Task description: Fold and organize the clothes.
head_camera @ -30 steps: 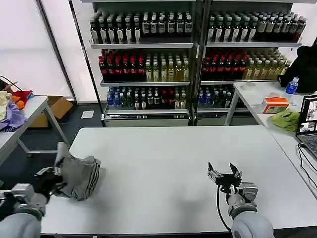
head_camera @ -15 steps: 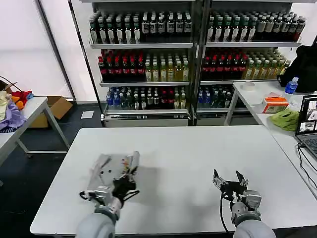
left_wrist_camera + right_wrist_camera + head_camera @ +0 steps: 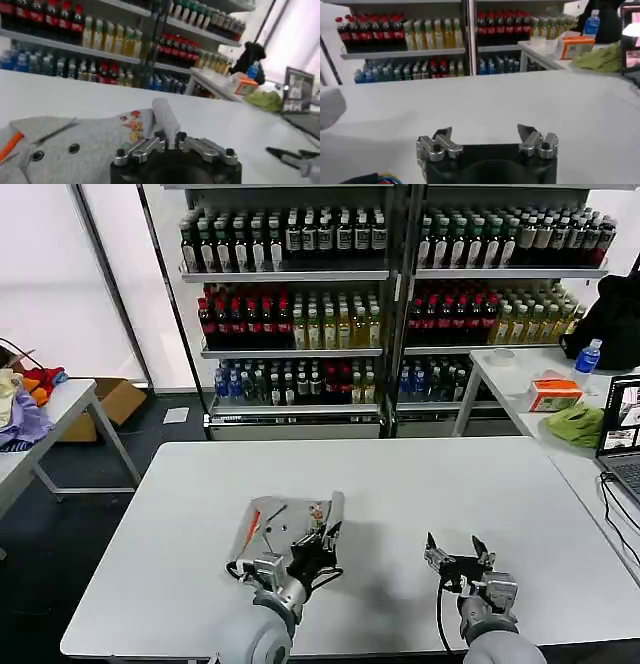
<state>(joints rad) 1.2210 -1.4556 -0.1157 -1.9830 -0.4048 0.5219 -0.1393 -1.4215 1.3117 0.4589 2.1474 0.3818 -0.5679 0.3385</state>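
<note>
The left gripper (image 3: 318, 542) is clamped on a bunched fold of the grey T-shirt (image 3: 285, 526), which lies crumpled on the white table (image 3: 420, 484) near its front edge, logo up. The right gripper (image 3: 455, 552) hovers empty beside it, jaws spread. By the look of it this is the laying-out step; next the shirt needs spreading flat.

Left hand (image 3: 322, 536) with grey T-shirt (image 3: 285, 522): moved from the table's (image 3: 400, 474) left edge to near centre (shirt clamped, raised).
</note>
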